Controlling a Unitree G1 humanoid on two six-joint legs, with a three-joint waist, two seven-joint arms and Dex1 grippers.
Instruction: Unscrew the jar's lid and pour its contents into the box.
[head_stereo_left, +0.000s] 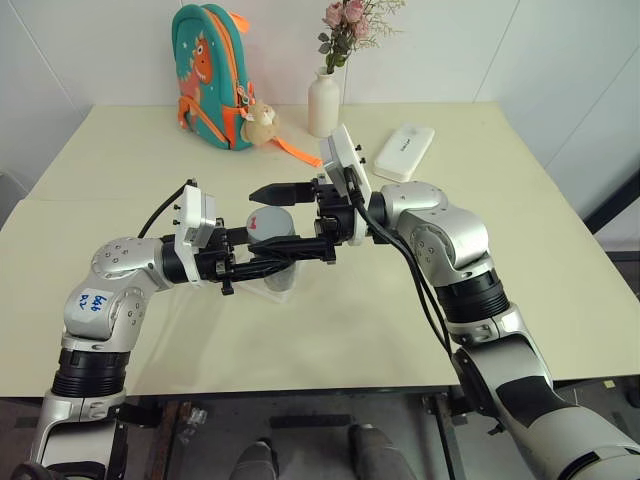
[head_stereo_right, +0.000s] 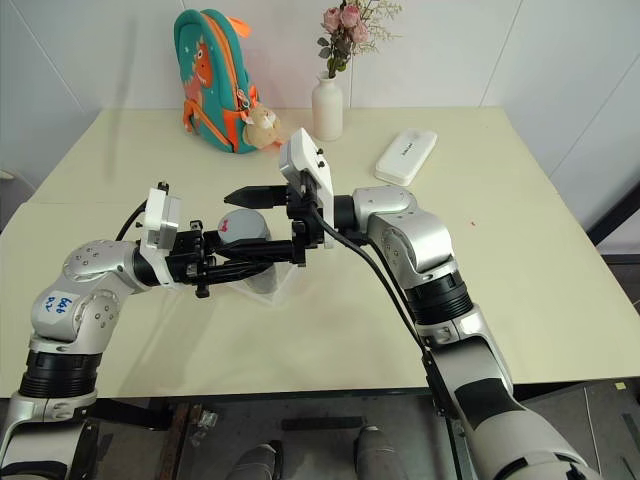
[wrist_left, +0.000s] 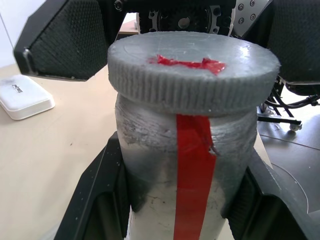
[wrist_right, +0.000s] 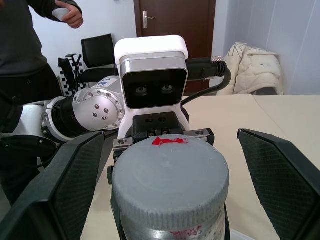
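table (head_stereo_left: 515, 285) is the biggest thing here, pale cream top, seam running across its left part. far edge, left of centre: teal backpack (head_stereo_left: 208, 75) w/ orange trim and a small plush toy (head_stereo_left: 262, 124) hanging off it. just right of that a white vase (head_stereo_left: 323, 102) w/ pink flowers (head_stereo_left: 348, 22). further right, still far side, a white oblong case (head_stereo_left: 404, 151) lying flat.

both arms meet over the middle of the table, above a clear box (head_stereo_left: 285, 282) that sits on the top under them; it's mostly covered by the arms, hard to make out.

left gripper (wrist_left: 185, 200) comes in from the left, pointing right, fingers pressed onto the jar (wrist_left: 165, 170) from both sides, clamped on its body below the lid. jar is silvery, w/ a red tape strip down the wall, held up off the table, roughly upright.

right gripper (wrist_right: 170, 165) comes in from the right, pointing left, fingers spread wide, one each side of the lid (wrist_right: 167, 180) w/ clear gaps, not touching it. in the head views its upper finger (head_stereo_left: 285, 190) sticks out left just above the lid.

lid is grey, ribbed rim, red mark on top, seated on the jar.

contents: can't see them, wall isn't see-through enough.

right wrist view: a person (wrist_right: 25, 45) in dark clothes stands off beyond the table, hand (wrist_right: 70, 15) raised, holding something small.
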